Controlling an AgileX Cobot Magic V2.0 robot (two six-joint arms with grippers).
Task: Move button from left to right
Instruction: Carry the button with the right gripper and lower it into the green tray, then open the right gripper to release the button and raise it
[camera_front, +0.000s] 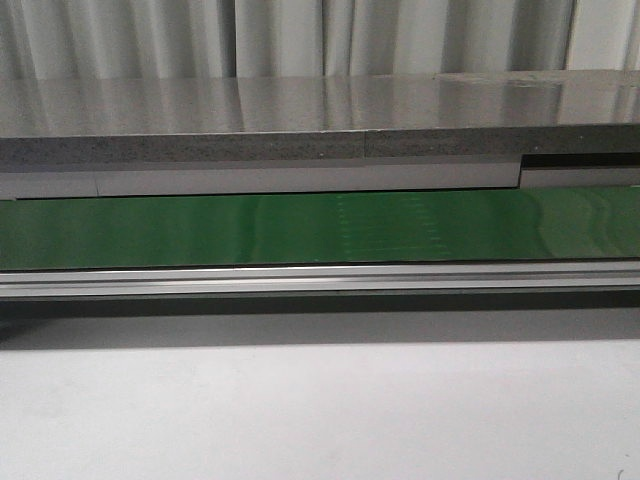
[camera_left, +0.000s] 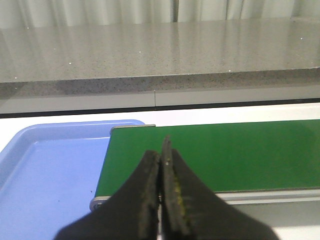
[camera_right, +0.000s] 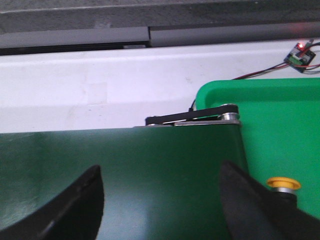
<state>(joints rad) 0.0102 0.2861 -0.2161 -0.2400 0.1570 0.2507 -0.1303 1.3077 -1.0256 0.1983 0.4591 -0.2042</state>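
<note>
Right wrist view: our right gripper (camera_right: 160, 200) gapes over the green belt (camera_right: 150, 170); button (camera_right: 283, 184) sits in green tray (camera_right: 280, 125); left gripper (camera_left: 161, 160) pinched closed, empty, blue tray (camera_left: 50, 170) beside.

The long green conveyor belt (camera_front: 320, 228) lies bare across the front view, so a gripper can pass above it along its whole visible length. Behind it a grey speckled stone-like counter (camera_front: 300, 120) stands higher and closes the far side. In front, a silver aluminium rail (camera_front: 320, 280) runs along the belt edge, and the white table (camera_front: 320, 410) before it is open.

At the belt's left end, the shallow light-blue plastic tray (camera_left: 45, 175) has a bare floor. At the right end, the green plastic tray (camera_right: 280, 130) holds a small yellow-headed push-button (camera_right: 283, 184) near the belt's edge; a metal roller (camera_right: 227, 117) stands at the belt's end beside the tray.
</note>
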